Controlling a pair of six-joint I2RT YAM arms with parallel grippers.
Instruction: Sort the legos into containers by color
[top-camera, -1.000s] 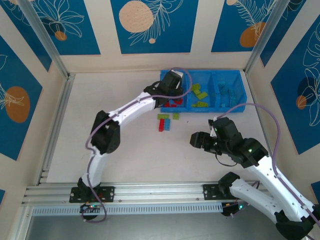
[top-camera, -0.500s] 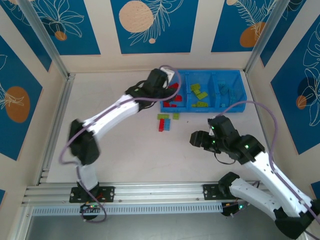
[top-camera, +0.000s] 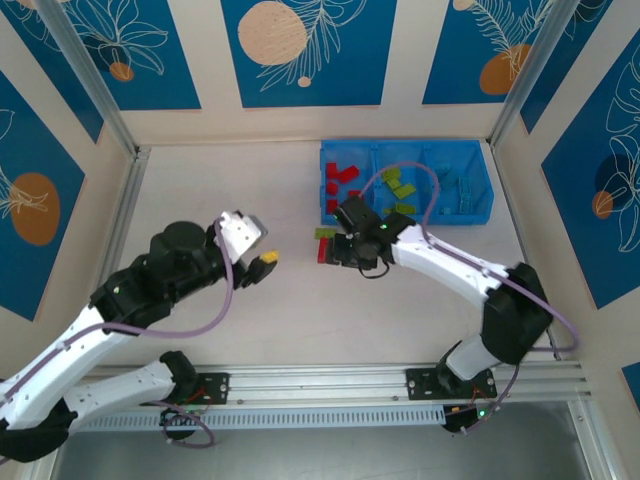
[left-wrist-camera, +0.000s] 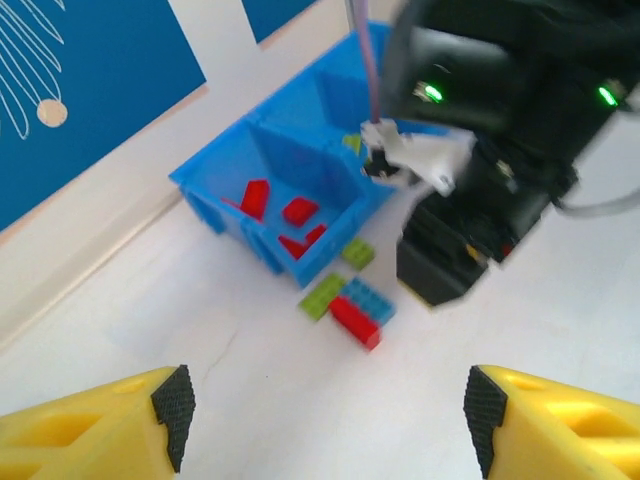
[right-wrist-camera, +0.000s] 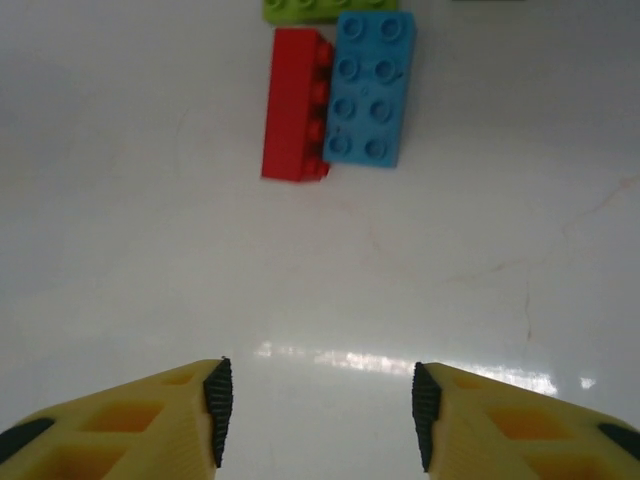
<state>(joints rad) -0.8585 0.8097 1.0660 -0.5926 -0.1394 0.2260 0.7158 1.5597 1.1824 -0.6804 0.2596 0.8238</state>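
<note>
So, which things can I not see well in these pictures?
Top view: the right gripper covers part of the loose bricks.
Left wrist view: the right arm hides much of the tray.
Right wrist view: the top edge cuts off the green brick.

text: none read | labels, brands: none read | numbers, signs: none read | wall panels (top-camera: 300, 50): leaf-and-circle print, no lettering made out

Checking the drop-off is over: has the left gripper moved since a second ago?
Yes. The left gripper has pulled away from the bright blue plastic bin tray, down and left in the top view.
</note>
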